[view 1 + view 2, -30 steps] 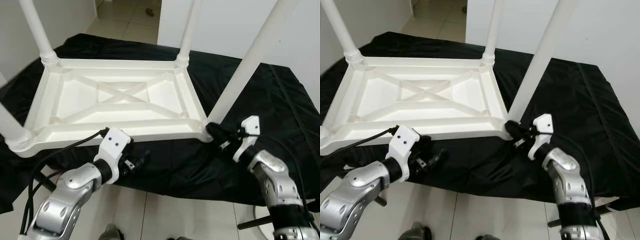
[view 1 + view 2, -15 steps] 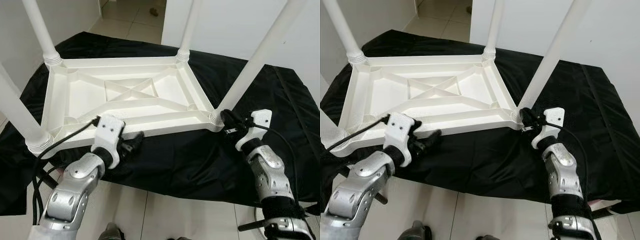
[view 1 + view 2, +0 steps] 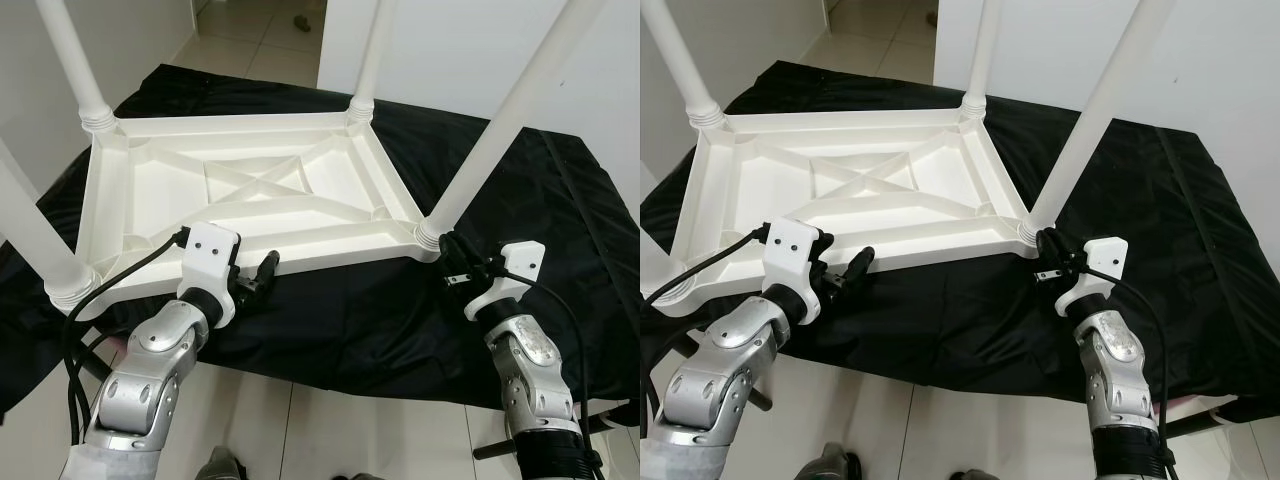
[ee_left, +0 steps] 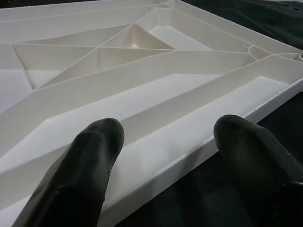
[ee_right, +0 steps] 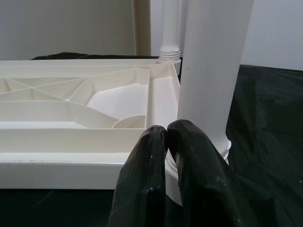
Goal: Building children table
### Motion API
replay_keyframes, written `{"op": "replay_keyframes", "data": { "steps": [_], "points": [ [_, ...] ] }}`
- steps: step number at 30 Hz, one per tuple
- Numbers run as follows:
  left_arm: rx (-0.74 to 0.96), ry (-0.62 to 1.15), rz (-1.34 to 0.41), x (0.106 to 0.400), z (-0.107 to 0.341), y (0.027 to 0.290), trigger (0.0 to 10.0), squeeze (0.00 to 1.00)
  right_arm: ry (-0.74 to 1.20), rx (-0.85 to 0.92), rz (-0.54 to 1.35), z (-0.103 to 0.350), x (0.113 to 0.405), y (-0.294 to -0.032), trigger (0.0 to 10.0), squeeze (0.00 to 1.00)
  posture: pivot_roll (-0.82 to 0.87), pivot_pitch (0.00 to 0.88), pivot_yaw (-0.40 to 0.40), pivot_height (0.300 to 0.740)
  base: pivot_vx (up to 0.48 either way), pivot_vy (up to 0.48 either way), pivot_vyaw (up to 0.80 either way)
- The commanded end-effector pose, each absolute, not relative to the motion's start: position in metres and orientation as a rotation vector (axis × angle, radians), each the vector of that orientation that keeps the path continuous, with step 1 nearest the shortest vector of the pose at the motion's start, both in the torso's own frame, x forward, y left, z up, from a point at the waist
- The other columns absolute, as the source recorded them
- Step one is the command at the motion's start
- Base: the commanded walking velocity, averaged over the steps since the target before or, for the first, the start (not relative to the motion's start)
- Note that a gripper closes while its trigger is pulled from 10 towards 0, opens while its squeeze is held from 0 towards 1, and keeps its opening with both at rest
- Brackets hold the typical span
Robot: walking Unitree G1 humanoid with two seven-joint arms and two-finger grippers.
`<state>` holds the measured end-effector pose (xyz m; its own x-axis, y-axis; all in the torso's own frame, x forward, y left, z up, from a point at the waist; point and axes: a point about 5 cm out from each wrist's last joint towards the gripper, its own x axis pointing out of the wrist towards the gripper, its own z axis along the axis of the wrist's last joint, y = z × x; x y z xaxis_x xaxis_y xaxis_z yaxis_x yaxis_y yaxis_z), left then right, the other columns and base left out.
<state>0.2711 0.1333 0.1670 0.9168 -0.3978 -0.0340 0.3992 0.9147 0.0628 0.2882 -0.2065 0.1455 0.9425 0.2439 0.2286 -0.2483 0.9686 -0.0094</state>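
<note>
The white children's table [image 3: 250, 190] lies upside down on a black cloth [image 3: 520, 200], legs pointing up. The left gripper [image 3: 262, 272] spreads its fingers [image 4: 90, 156] wide at the near rim. The right gripper [image 3: 1048, 252], fingers pressed together and empty, noses against the near-right leg [image 5: 213, 75].

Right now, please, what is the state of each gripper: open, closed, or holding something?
Left gripper: open, fingers straddling the near edge of the upturned white table, not gripping.
Right gripper: closed, empty, fingertips at the base of the near right leg.
</note>
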Motion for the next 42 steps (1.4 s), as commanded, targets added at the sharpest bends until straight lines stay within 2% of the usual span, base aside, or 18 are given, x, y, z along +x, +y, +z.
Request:
{"op": "replay_keyframes", "data": {
  "steps": [1, 7, 13, 31, 42],
  "points": [
    [0.068, 0.013, -0.392, 0.269, 0.163, 0.133, 10.0, 0.0, -0.236, 0.02, 0.198, 0.145, 0.284, -0.208, 10.0, 0.0, 0.08, 0.084, -0.081, 0.74, 0.0, 0.0, 0.0],
    [0.051, -0.01, -0.326, 0.269, 0.164, 0.136, 10.0, 0.0, -0.248, 0.011, 0.133, 0.146, 0.282, -0.204, 10.0, 0.0, 0.09, 0.079, -0.084, 0.74, 0.0, 0.0, 0.0],
    [-0.001, -0.06, -0.194, 0.265, 0.162, 0.139, 10.0, 0.0, -0.245, 0.029, 0.053, 0.142, 0.271, -0.182, 10.0, 0.0, 0.09, 0.061, -0.082, 0.74, 0.0, 0.0, 0.0],
    [-0.023, -0.101, -0.188, 0.266, 0.163, 0.14, 10.0, 0.0, -0.248, 0.016, -0.036, 0.145, 0.27, -0.19, 10.0, 0.0, 0.09, 0.048, -0.075, 0.74, 0.0, 0.0, 0.0],
    [-0.128, -0.206, -0.067, 0.259, 0.171, 0.142, 10.0, 0.0, -0.239, 0.0, -0.047, 0.142, 0.261, -0.177, 10.0, 0.0, 0.08, 0.026, -0.062, 0.74, 0.0, 0.0, 0.0]
  ]
}}
